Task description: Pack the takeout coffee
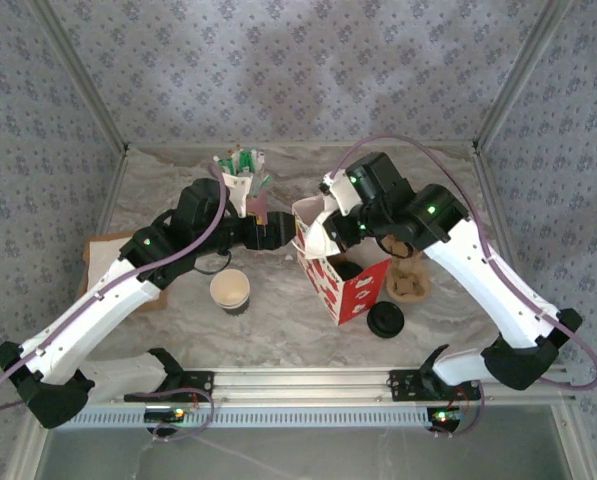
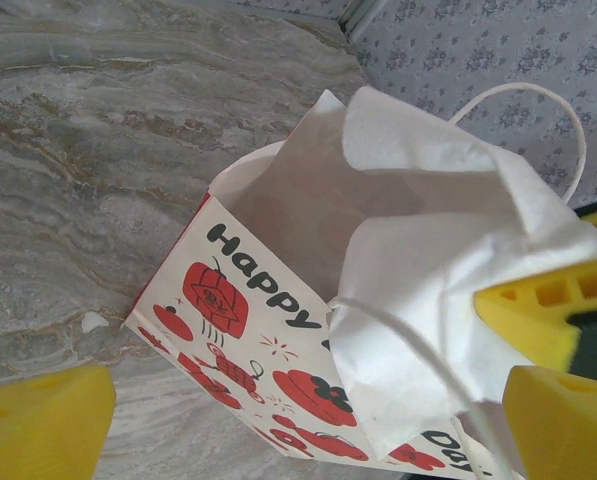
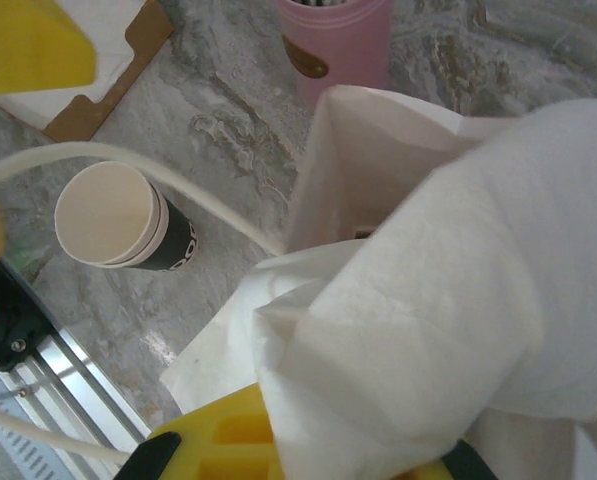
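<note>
The takeout coffee (image 1: 230, 291), a small dark-walled paper cup with a cream inside, stands upright on the marble table left of the bag; it shows again in the right wrist view (image 3: 118, 215). The red-and-white paper bag (image 1: 343, 282) stands open at the centre. My right gripper (image 1: 323, 232) is shut on a crumpled white napkin (image 3: 398, 330). My left gripper (image 1: 278, 236) is open just left of the bag's mouth, its yellow fingers (image 2: 38, 420) wide apart on either side of the printed wall (image 2: 248, 310), holding nothing.
A pink cup of sticks (image 1: 243, 180) stands behind the bag. A black round lid (image 1: 386, 320) lies in front of it on the right, with a brown object (image 1: 408, 282) beyond. A cardboard sheet (image 1: 96, 250) lies at the left edge.
</note>
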`<act>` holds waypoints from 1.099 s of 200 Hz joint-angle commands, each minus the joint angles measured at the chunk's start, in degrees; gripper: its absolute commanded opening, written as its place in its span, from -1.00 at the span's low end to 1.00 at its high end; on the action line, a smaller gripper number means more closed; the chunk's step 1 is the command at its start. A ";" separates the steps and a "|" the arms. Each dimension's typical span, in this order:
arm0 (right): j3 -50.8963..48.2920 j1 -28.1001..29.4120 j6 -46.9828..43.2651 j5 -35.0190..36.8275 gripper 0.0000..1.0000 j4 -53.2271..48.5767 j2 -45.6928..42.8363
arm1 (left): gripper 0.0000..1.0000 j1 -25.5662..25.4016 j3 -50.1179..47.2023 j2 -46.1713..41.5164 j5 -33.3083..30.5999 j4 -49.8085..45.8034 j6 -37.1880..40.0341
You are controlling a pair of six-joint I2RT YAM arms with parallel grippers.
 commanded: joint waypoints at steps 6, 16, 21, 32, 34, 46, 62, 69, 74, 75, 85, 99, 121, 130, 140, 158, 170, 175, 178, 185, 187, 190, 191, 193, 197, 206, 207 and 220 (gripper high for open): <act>-2.12 -4.22 1.94 -8.26 -1.00 1.48 0.80 | 0.99 -0.25 0.20 0.06 -0.11 1.43 1.16; -2.63 -5.39 2.41 -9.43 -1.00 1.58 0.99 | 0.99 -0.22 0.29 0.11 -0.13 1.42 1.21; -2.77 -5.89 2.48 -9.85 -1.00 1.58 1.08 | 0.99 -0.20 0.27 0.15 -0.17 1.42 1.21; -2.97 -6.90 2.80 -10.20 -1.00 1.49 1.09 | 0.99 -0.23 0.29 0.24 -0.17 1.45 1.30; -3.04 -7.02 2.88 -10.18 -1.00 1.44 1.11 | 0.99 -0.19 0.27 0.24 -0.17 1.47 1.30; -3.06 -8.30 3.24 -10.78 -1.00 1.25 1.10 | 0.99 -0.26 0.21 0.33 -0.16 1.47 1.30; -3.06 -9.47 3.79 -11.14 -1.00 1.14 0.96 | 0.99 -0.21 0.12 0.50 -0.16 1.37 1.34; -3.06 -9.97 4.02 -11.41 -1.00 1.17 0.89 | 0.99 -0.22 0.12 0.51 -0.17 1.42 1.30; -3.06 -10.27 4.20 -11.56 -1.00 1.12 0.82 | 0.99 -0.19 0.12 0.59 -0.11 1.43 1.31; -3.06 -10.35 4.23 -11.57 -1.00 1.08 0.87 | 0.99 -0.23 0.12 0.59 -0.10 1.43 1.30; -3.15 -10.92 4.47 -11.80 -1.00 1.15 0.78 | 0.99 -0.22 0.08 0.67 -0.14 1.42 1.30; -3.32 -11.55 4.78 -11.91 -1.00 1.23 0.60 | 0.99 -0.18 0.05 0.75 -0.14 1.34 1.30; -3.41 -12.14 5.03 -12.32 -1.00 1.41 0.47 | 0.99 -0.19 0.06 0.77 -0.16 1.34 1.22; -3.42 -12.23 5.13 -12.29 -1.00 1.53 0.32 | 0.99 -0.21 0.04 0.77 -0.14 1.29 1.20; -3.41 -12.36 5.22 -12.33 -1.00 1.65 0.21 | 0.99 -0.21 0.05 0.70 -0.10 1.29 1.23; -3.41 -12.72 5.31 -12.29 -1.00 1.89 0.21 | 0.99 -0.23 0.07 0.68 -0.15 1.31 1.16; -3.50 -12.82 5.55 -12.12 -1.00 2.34 0.21 | 0.99 -0.23 0.03 0.59 -0.15 1.29 1.13; -3.58 -12.79 5.66 -11.54 -1.00 2.68 0.29 | 0.99 -0.20 0.11 0.58 -0.17 1.24 1.13; -3.59 -12.72 5.59 -11.16 -1.00 2.86 0.34 | 0.99 -0.23 0.11 0.59 -0.15 1.24 1.15; -3.59 -12.47 5.37 -10.50 -1.00 2.94 0.56 | 0.99 -0.22 0.12 0.59 -0.13 1.25 1.13; -3.59 -12.39 5.33 -10.35 -1.00 3.04 0.67 | 0.99 -0.24 0.12 0.59 -0.10 1.31 1.13; -3.66 -12.24 5.25 -10.04 -1.00 2.99 0.77 | 0.99 -0.25 0.12 0.59 -0.11 1.29 1.13; -3.71 -12.21 5.24 -9.94 -1.00 3.07 0.80 | 0.99 -0.22 0.12 0.59 -0.10 1.27 1.17; -3.75 -12.08 5.23 -9.77 -1.00 3.14 0.88 | 0.99 -0.21 0.16 0.59 -0.15 1.25 1.14; -3.84 -11.92 5.19 -9.25 -1.00 3.07 0.90 | 0.99 -0.18 0.20 0.59 -0.13 1.24 1.14; -4.03 -11.35 5.09 -8.07 -1.00 3.16 1.35 | 0.99 -0.19 0.20 0.68 -0.16 1.26 1.21; -4.03 -11.28 5.07 -7.89 -1.00 3.16 1.35 | 0.99 -0.19 0.20 0.68 -0.17 1.30 1.21; -4.29 -10.25 4.88 -6.40 -1.00 3.22 1.83 | 0.99 -0.18 0.29 0.66 -0.17 1.19 1.21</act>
